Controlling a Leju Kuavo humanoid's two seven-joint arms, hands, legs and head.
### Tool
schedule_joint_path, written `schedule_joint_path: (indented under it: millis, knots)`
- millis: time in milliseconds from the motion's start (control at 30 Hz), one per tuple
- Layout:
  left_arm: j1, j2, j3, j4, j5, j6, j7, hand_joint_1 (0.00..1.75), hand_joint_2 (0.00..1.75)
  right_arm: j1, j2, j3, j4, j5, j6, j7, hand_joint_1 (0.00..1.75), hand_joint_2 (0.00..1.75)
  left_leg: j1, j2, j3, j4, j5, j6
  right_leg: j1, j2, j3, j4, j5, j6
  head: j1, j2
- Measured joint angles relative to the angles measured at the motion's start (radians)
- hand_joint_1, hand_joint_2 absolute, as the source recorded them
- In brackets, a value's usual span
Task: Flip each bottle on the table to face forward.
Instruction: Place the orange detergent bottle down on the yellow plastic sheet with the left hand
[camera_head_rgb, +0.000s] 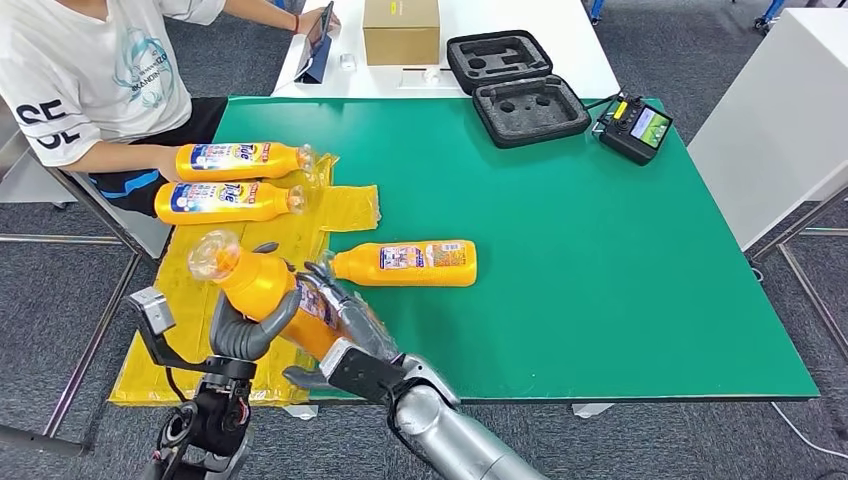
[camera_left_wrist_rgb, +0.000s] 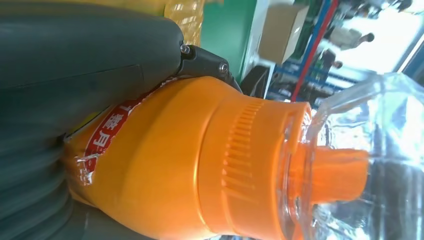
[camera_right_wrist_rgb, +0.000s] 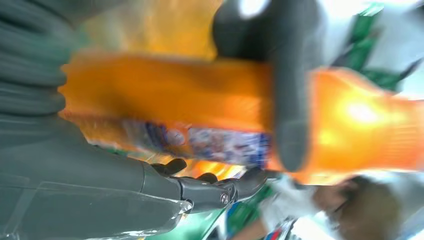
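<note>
I hold one orange plastic bottle with a clear cap (camera_head_rgb: 262, 288) in my left grip: my left robot hand (camera_head_rgb: 243, 335) wraps its shoulder, my right robot hand (camera_head_rgb: 345, 320) is open beside its body, lifted off the green surface (camera_head_rgb: 600, 250) near its front-left corner, presumably so I can turn the label forward.

A green surface (camera_head_rgb: 600, 260) is carrying an open black foam-lined case (camera_head_rgb: 517, 87) near its far edge, and a handheld controller with a lit screen (camera_head_rgb: 636, 128) is lying just beside it. A yellow plastic sheet (camera_head_rgb: 340, 210) is lying over the near-left corner. Behind, a cardboard box (camera_head_rgb: 401, 30) is standing on a white table (camera_head_rgb: 560, 25). A seated person (camera_head_rgb: 90, 75) is holding a phone (camera_head_rgb: 325, 22).
</note>
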Motion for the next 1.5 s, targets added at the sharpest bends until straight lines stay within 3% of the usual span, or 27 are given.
schedule_joint_path:
  millis: [200,367,467,600,733,1000,1100,1200,1333,1500]
  knots:
    - [-0.016,0.001,0.050,0.021,-0.084,0.078,-0.063,1.75,1.75,0.074,-0.041,0.011,-0.263,-0.097,0.110,-0.003,0.00,0.00,0.000,0.000,0.000,0.000,0.000,0.000,0.000,0.000,0.000,0.000,0.000,0.000,0.000,0.000]
    - [-0.023,0.009,0.107,0.024,-0.182,0.189,-0.132,1.75,1.75,0.123,-0.061,0.012,-0.463,-0.149,0.046,-0.005,0.00,0.00,0.000,0.000,0.000,0.000,0.000,0.000,0.000,0.000,0.000,0.000,0.000,0.000,0.000,0.000]
    - [-0.041,0.030,0.126,0.033,-0.409,0.335,-0.180,1.75,1.75,0.135,-0.062,0.015,-0.544,-0.191,-0.006,-0.005,0.00,0.00,0.000,0.000,0.000,0.000,0.000,0.000,0.000,0.000,0.000,0.000,0.000,0.000,0.000,0.000]
    - [-0.092,0.077,0.127,0.072,-0.838,0.514,-0.155,1.75,1.75,0.142,-0.070,0.031,-0.608,-0.195,-0.031,-0.004,0.00,1.75,0.000,-0.001,0.000,0.000,0.000,0.000,0.000,0.000,0.000,0.000,0.000,0.000,0.000,0.000]
    - [-0.140,0.118,0.125,0.138,-1.152,0.581,-0.076,1.75,1.75,0.142,-0.078,0.057,-0.620,-0.165,-0.018,-0.004,0.00,1.75,0.000,0.000,0.000,0.000,0.000,0.000,0.000,0.000,0.000,0.000,0.000,0.000,0.000,0.000]
    - [-0.187,0.164,0.123,0.221,-1.414,0.634,0.012,1.75,1.75,0.142,-0.084,0.084,-0.622,-0.159,0.003,-0.004,0.00,1.75,0.000,0.000,0.000,0.000,0.000,0.000,0.000,0.000,0.000,0.000,0.000,0.000,0.000,0.000]
    - [-0.217,0.185,0.109,0.260,-1.612,0.554,0.103,1.75,1.75,0.142,-0.084,0.086,-0.622,-0.160,0.025,-0.004,0.00,1.75,0.000,0.000,0.000,0.000,0.000,0.000,0.000,0.000,0.000,0.000,0.000,0.000,0.000,0.000]
    - [-0.271,0.205,0.073,0.341,-1.753,0.397,0.154,1.75,1.75,0.142,-0.084,0.089,-0.622,-0.155,0.044,-0.004,0.00,1.75,0.000,-0.001,0.000,0.000,0.001,0.000,0.000,-0.001,0.000,0.000,0.000,0.000,0.000,0.000]
    - [-0.356,0.208,0.020,0.491,-1.774,0.240,0.149,1.75,1.75,0.141,-0.082,0.093,-0.618,-0.137,0.049,-0.004,0.00,1.75,0.000,-0.001,0.000,0.000,0.002,0.001,0.000,-0.001,0.000,0.000,0.001,0.000,0.000,0.000]
    - [-0.449,0.208,-0.027,0.676,-1.754,0.156,0.137,1.75,1.75,0.142,-0.078,0.092,-0.608,-0.133,0.057,-0.004,0.00,1.75,0.000,0.000,0.000,0.000,0.002,0.001,0.000,-0.001,0.000,0.000,0.001,0.000,0.000,0.000]
